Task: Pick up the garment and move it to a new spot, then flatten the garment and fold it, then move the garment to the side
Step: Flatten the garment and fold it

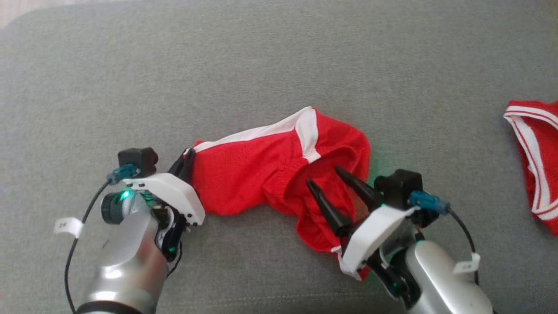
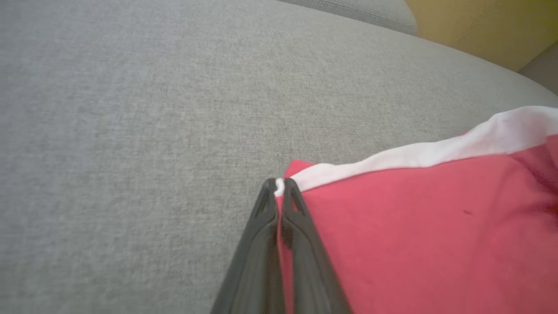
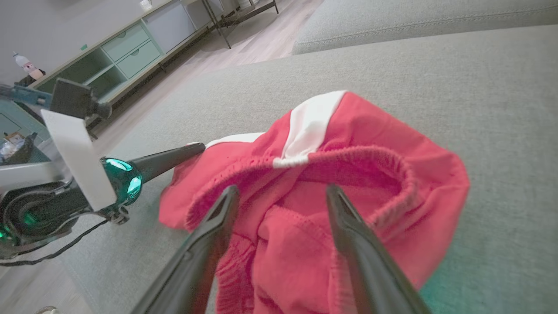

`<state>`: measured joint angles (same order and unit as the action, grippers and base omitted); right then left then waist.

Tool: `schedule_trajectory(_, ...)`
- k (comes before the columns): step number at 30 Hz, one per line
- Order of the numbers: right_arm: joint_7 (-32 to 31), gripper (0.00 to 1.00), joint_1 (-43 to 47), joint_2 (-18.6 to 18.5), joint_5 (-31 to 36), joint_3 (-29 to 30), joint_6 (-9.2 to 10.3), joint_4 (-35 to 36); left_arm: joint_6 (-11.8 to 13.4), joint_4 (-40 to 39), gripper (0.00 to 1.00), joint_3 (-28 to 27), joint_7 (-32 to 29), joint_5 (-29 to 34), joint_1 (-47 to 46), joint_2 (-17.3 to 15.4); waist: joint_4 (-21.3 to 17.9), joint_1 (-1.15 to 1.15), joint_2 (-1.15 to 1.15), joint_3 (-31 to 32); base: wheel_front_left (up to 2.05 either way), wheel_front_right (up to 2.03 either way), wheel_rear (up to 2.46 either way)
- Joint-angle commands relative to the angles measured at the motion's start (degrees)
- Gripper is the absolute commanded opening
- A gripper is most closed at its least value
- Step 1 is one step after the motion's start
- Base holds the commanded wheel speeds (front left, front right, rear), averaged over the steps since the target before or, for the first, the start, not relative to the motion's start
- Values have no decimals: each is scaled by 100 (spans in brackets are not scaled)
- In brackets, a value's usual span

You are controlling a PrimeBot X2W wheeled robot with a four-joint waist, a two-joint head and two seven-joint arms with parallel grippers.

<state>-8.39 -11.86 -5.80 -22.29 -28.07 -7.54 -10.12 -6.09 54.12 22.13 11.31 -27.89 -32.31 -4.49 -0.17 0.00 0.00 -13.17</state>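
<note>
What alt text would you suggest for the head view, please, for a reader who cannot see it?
A red garment with white trim lies on a grey cushion, its left corner pinched in the shut left pincer while the open right pincer sits over its right end. Another red-and-white garment lies at the right edge.

A home living room.
Grey sofa [image 3: 479, 87] near; beyond it, far off, a wood floor [image 3: 244, 43] and a drawer cabinet [image 3: 130, 52].

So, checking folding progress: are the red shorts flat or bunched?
Bunched: the red shorts lie crumpled, waistband gaping, on the grey cushion.
</note>
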Motion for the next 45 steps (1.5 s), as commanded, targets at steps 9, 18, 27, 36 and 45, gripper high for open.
schedule_trajectory(9, 382, 100, -774, 188, -342, -120, 5, -666, -36, 100, 0, 30, 204, 12, -346, -13, 168, 0, 0, -48, 0, 0, 0)
schedule_trajectory(18, 494, 24, -1097, 250, -723, -166, 5, -1204, -63, 228, 0, 123, 288, -12, -438, 33, 200, 0, 0, -91, 0, 0, 0)
schedule_trajectory(27, 705, 0, -1285, 229, -920, -244, 5, -1467, -68, 209, 0, 104, 352, -37, -466, 7, 203, 0, 0, -85, 0, 0, 0)
schedule_trajectory(36, 899, 0, -1176, -37, -916, -71, 5, -990, 59, -403, 0, -137, 367, 66, -293, -155, 138, 0, 0, 35, 0, 0, 0)
schedule_trajectory(45, 1073, 0, -816, -438, -539, 454, 5, 360, 258, -1736, 0, -533, 368, 362, 35, -343, 5, 0, 0, 187, 0, 0, 0)
